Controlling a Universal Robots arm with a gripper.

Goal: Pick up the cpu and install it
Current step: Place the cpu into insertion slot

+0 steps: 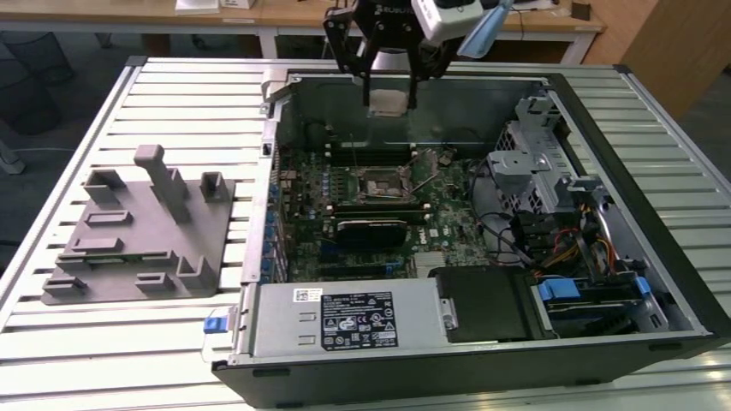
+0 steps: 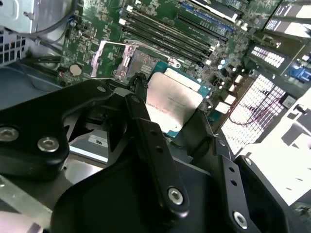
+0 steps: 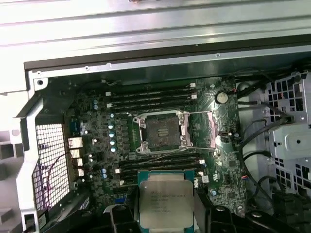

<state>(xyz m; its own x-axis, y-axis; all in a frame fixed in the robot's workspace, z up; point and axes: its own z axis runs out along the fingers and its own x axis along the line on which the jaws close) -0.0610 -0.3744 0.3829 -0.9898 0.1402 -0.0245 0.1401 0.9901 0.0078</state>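
Slatted white metal table (image 1: 115,342) carries an open black computer case (image 1: 480,372). Black gripper (image 1: 389,96), upper centre of the exterior view, is clamped on the square silver-topped cpu (image 1: 388,104), suspended above the black motherboard socket (image 1: 381,184).

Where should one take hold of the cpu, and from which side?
By two opposite edges, coming from above the flat metal top: the cpu is a thin square, so only its edges offer grip. The gripper holds it so.

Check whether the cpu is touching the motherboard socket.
Apart. In the first wrist view the cpu sits clear of the open, empty socket, with memory slots showing between them.
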